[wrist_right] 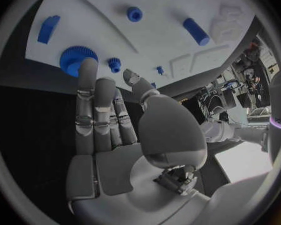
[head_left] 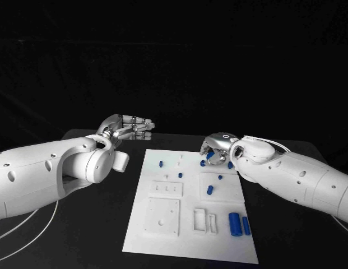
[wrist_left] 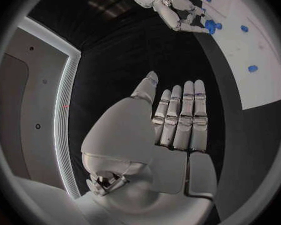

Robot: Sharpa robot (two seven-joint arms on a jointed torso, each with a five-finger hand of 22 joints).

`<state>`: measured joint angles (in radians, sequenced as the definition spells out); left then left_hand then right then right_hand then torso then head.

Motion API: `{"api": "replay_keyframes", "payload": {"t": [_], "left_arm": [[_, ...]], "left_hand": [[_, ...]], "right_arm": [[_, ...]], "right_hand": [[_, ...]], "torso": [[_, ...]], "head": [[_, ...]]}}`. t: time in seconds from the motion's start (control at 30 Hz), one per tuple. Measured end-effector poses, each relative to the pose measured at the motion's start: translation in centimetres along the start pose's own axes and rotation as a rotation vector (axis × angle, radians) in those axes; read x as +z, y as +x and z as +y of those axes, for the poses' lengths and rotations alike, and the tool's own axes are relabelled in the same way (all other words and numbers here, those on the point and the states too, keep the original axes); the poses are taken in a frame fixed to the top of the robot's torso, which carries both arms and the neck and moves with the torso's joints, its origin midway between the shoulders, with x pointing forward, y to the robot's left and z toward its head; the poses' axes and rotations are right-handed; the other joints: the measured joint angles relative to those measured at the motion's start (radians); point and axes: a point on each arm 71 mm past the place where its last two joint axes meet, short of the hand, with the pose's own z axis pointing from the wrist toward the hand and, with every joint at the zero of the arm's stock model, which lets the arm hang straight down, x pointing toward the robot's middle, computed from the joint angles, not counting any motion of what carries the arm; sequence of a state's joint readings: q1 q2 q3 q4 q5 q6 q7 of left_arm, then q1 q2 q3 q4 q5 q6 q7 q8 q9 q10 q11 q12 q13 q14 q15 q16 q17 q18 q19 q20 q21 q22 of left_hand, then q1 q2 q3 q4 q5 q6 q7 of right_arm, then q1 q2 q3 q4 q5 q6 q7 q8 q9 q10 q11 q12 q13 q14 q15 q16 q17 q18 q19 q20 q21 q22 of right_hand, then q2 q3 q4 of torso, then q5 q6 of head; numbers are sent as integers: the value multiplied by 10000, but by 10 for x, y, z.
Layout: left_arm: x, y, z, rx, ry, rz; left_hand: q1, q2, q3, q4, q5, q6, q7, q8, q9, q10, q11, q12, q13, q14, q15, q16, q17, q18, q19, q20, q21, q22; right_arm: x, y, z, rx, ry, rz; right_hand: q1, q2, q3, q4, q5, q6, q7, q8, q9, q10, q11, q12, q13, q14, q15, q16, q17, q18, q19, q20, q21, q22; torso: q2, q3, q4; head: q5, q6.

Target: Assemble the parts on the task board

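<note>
White task board (head_left: pixel 191 246) is my landmark, lying in the middle of the black table (head_left: pixel 303 246). Left of it and well off its far corner, my left hand (head_left: pixel 130 126) hangs over bare tabletop; from its wrist camera the fingers (wrist_left: pixel 181 116) lie straight and pressed side by side, holding nothing. On the board the blue parts sit loose or in their seats: a small peg (head_left: pixel 161 164) near the far left, a short one (head_left: pixel 210 189) mid-board, two cylinders (head_left: pixel 240 223) near the right edge. At the board's far right corner my right hand (head_left: pixel 218 147) hovers over a blue gear (wrist_right: pixel 77 59); its fingers (wrist_right: pixel 95 105) are extended and close together, one tip at the gear's rim. Whether it actually touches I cannot tell.

My worry: a downward press with flat fingers would push the gear sideways off the board's edge instead of gripping it, and could knock the smaller gear (wrist_right: pixel 115 63) just beside it. I can read no label or writing anywhere.
</note>
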<state>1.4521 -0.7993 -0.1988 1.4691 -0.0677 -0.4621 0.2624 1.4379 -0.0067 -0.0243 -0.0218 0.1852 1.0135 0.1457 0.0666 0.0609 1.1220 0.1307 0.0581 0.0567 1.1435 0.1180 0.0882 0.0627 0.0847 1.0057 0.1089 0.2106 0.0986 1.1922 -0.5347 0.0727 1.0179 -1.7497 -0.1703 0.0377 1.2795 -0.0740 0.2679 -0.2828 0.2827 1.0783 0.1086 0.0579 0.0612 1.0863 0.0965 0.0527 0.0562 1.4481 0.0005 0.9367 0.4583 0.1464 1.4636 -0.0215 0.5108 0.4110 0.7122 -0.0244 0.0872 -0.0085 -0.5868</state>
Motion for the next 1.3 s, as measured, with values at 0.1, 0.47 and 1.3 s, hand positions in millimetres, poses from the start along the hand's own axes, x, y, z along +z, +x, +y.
{"api": "replay_keyframes", "payload": {"t": [0.1,0.47,1.3], "left_arm": [[0,0,0,3,0,14],[0,0,0,11,0,40],[1,1,0,16,-30,96]], "left_hand": [[0,0,0,0,0,0,0,0,0,0,0,0,0,0,0,0,0,1,0,0,0,0],[0,0,0,0,0,-1,1,0,8,0,0,0,-1,-37,37,0,-1,0,0,0,0,-23],[-41,41,-28,-28,0,-7,7,0,5,-36,36,-1,-2,-37,37,0,-2,0,1,0,0,-58]], "right_arm": [[0,4,0,-68,6,155],[0,10,2,-219,19,402],[1,9,2,-440,54,256]], "right_hand": [[0,0,0,0,0,0,1,0,0,0,0,0,0,0,0,62,-27,-2,0,0,0,75],[-92,-92,943,-8,-285,161,-14,0,-1,148,-1,0,-1,-65,-6,157,-71,106,-2,2,-42,399],[-319,-106,3372,231,-1939,903,0,2,10,1085,-220,-9,1,-154,-99,218,-92,84,30,-110,121,1289]], "torso": [[30,7,13],[151,-4,62],[398,-125,134]], "head": [[-16,-11],[-35,59],[-111,219]]}}
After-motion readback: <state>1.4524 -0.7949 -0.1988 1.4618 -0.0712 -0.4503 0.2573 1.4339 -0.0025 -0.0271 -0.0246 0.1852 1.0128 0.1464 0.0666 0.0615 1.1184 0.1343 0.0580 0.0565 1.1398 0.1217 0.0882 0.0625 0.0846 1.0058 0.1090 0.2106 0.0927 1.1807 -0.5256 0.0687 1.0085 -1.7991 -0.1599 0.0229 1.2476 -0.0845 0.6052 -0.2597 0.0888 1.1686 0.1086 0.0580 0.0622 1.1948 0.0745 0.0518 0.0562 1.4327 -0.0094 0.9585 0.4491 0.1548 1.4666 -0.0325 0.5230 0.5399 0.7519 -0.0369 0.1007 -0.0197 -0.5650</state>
